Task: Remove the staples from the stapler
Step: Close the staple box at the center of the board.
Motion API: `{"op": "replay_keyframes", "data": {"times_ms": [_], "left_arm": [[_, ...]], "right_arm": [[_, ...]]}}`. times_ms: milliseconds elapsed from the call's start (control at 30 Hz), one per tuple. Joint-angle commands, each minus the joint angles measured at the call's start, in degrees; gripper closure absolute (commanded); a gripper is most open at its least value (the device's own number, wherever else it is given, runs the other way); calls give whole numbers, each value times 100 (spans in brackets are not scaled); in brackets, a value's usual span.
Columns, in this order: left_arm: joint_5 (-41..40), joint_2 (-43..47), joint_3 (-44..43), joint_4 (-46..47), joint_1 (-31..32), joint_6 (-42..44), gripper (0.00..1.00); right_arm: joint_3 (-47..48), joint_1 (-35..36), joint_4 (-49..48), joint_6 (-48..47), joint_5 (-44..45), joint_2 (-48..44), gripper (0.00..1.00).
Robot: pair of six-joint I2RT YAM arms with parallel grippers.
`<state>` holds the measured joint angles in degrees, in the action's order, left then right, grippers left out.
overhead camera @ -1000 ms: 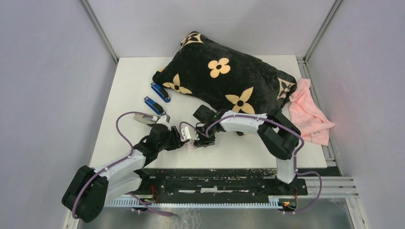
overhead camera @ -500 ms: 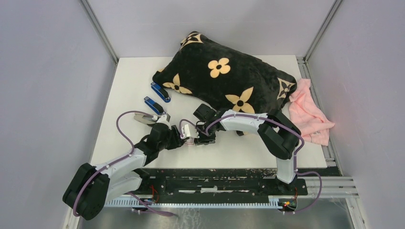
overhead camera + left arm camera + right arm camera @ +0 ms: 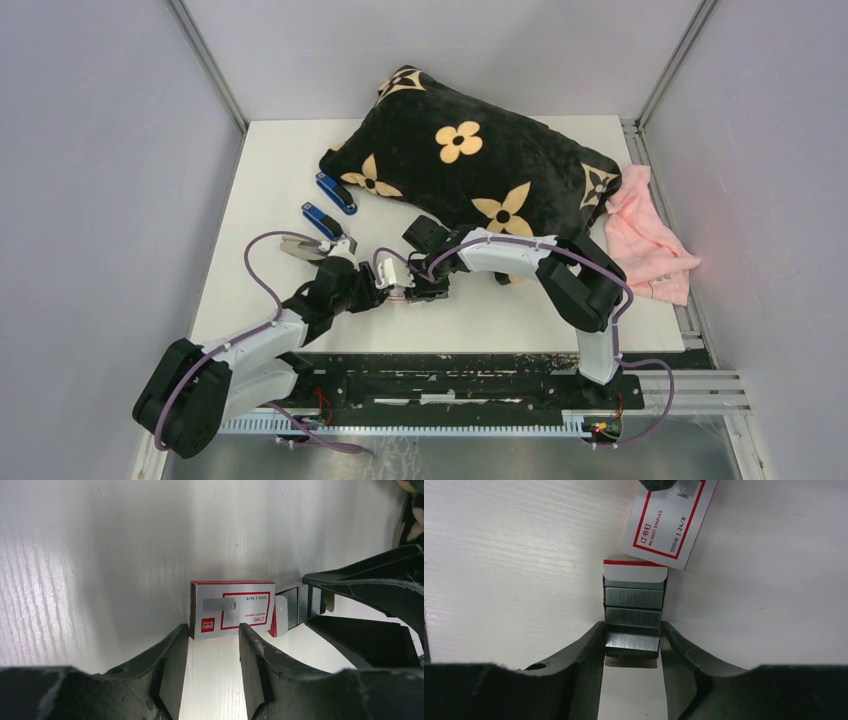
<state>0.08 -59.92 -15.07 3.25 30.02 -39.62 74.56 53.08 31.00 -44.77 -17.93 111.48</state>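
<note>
The stapler (image 3: 300, 247), silver-grey on a black base, lies on the table left of my left gripper (image 3: 374, 290). Neither gripper touches it. Grey blocks of staples (image 3: 633, 611) sit in a white inner tray pulled partly out of a small red-and-white box (image 3: 232, 609). My right gripper (image 3: 633, 641) is shut on the near end of that tray, a finger on each side. My left gripper (image 3: 214, 636) is open with nothing between its fingers, and its tips are at the box's near edge. The box and tray also show between both grippers in the top view (image 3: 394, 277).
Two blue staplers (image 3: 336, 193) (image 3: 324, 221) lie behind the left gripper. A big black pillow with tan flowers (image 3: 470, 165) fills the back middle. A pink cloth (image 3: 645, 235) lies at the right edge. White table (image 3: 270, 170) on the left.
Both grippers and the box between them have barely moved. The stapler has not moved.
</note>
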Motion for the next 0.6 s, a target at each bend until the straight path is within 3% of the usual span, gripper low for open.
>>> {"op": "replay_keyframes", "data": {"times_ms": [0, 367, 567], "left_arm": [[-99, -201, 59, -538, 31, 98, 51], [-39, -374, 11, -548, 49, 121, 53], [-125, -111, -72, -741, 47, 115, 49]], "right_arm": [[294, 52, 11, 134, 27, 78, 53], [453, -37, 66, 305, 366, 59, 54], [410, -72, 195, 30, 259, 32, 53]]}}
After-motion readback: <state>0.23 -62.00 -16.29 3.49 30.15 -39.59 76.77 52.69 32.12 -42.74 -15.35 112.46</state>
